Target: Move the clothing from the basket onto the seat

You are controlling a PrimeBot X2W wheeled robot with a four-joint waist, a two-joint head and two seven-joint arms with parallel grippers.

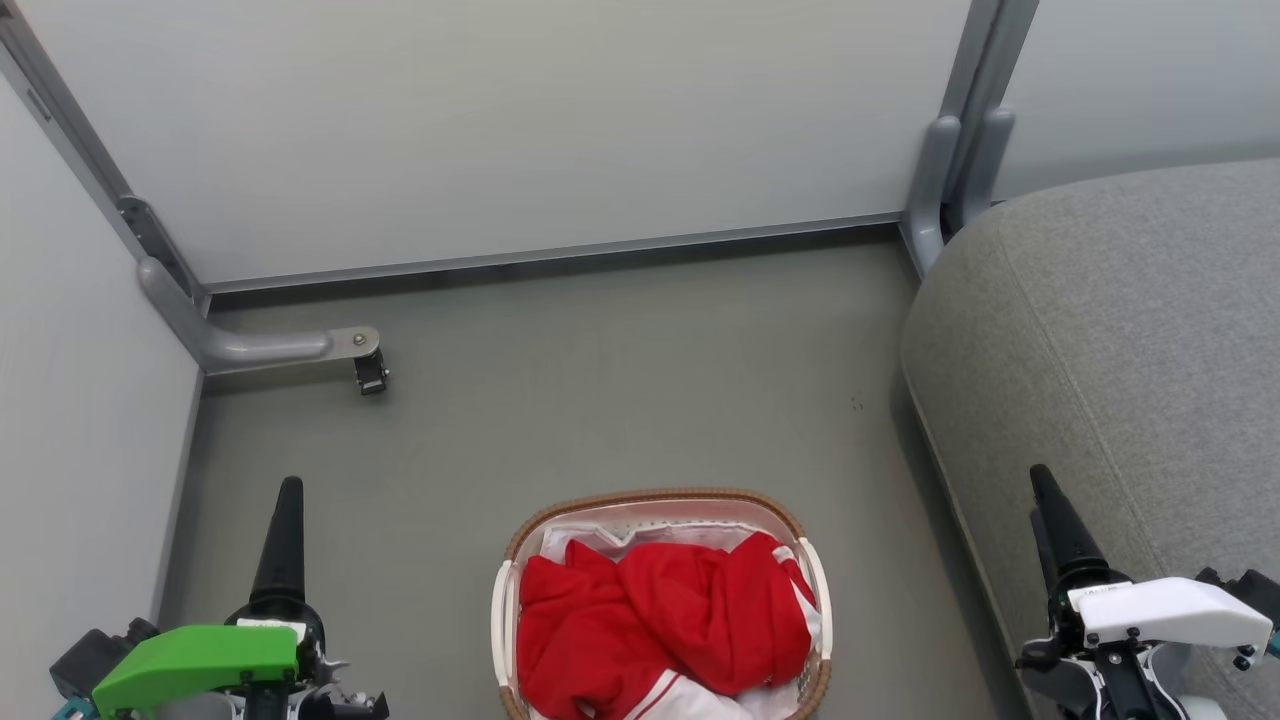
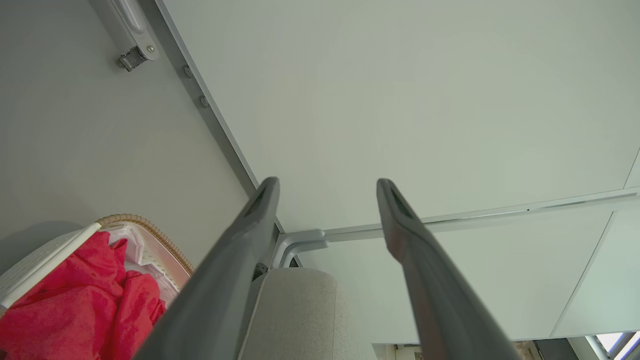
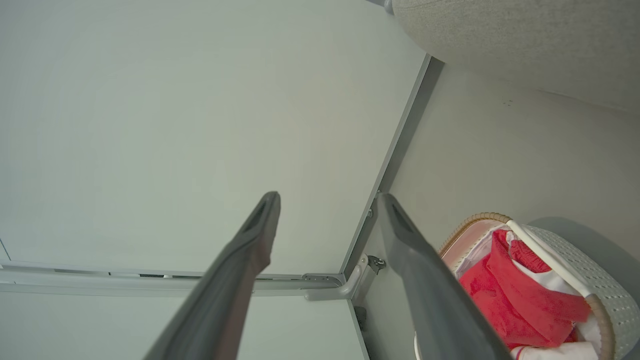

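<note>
Wide open and holding nothing, the left hand and right hand point forward. Between them, the red clothing lies heaped in the basket, which stands on the floor. The grey seat sits beside the right hand, and pale wall panels stand ahead of both.

Pale grey-white partition panels are enclosing the corner, standing in grey metal frames. A matte grey floor is stretching between them under soft, even light. On the left, a curved metal support foot is reaching out along the floor, ending in a small dark caster. Another upright post is rising at the far right.
</note>
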